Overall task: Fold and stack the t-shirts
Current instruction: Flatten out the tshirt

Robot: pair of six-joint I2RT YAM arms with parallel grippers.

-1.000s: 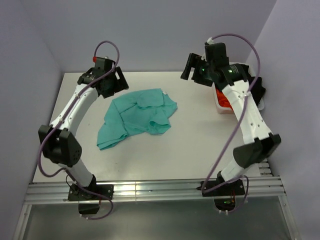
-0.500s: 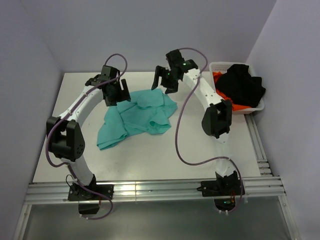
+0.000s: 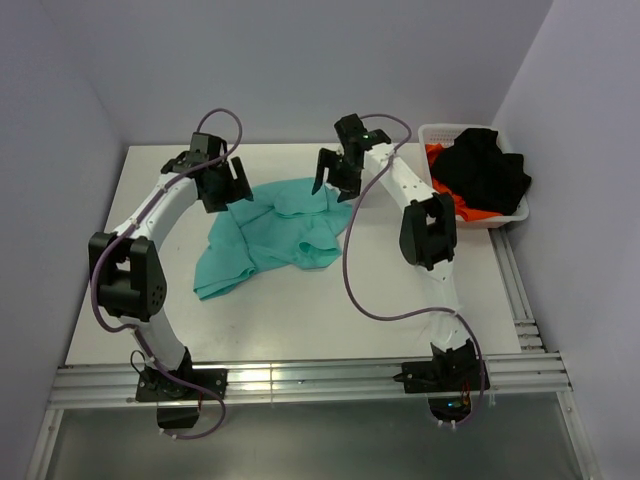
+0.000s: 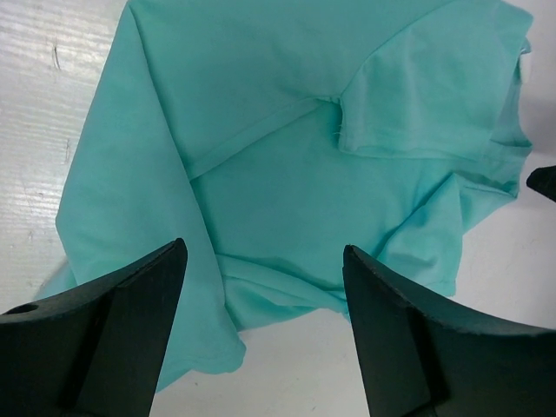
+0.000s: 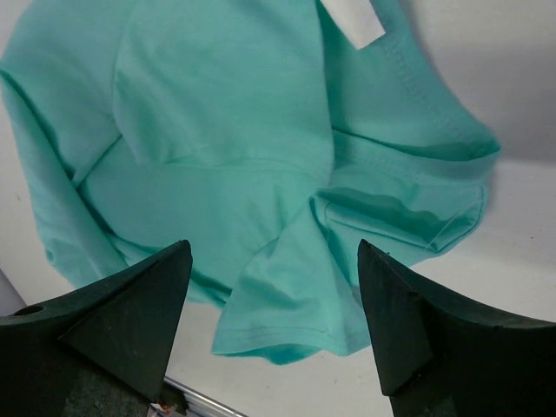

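1. Teal t-shirt (image 3: 275, 230) lay rumpled on the white table (image 3: 420, 290), left of centre. One sleeve (image 4: 417, 95) was flopped over the body and the hem was bunched on the near-right side. Not flat, no fold made yet.
2. L gripper (image 3: 227, 192) hung over the shirt's far-left edge. Its fingers (image 4: 130, 321) were spread wide with only cloth showing between them, nothing gripped.
3. R gripper (image 3: 337, 185) hung over the far-right edge, nr the white neck label (image 5: 352, 19). Jaws were likewise wide and empty.
4. Why placed so (judgement): the grippers sat one per side along the same far edge, which looked like a set-up for a two-point pinch to lift the shirt and spread it out. A one-arm pull would prob. only drag the wad.
5. Can't tell from the wrist views whether the fingertips touched the fabric or sat just above it.
6. White basket (image 3: 432, 132) sat at the far-right table edge, well apart from the shirt. It held a black garment (image 3: 485, 170) over sth orange (image 3: 447, 198). Prob. the supply pile, parked on the R arm's side so the centre served as work area.
7. No folded stack was visible anywhere, so the task looked early.
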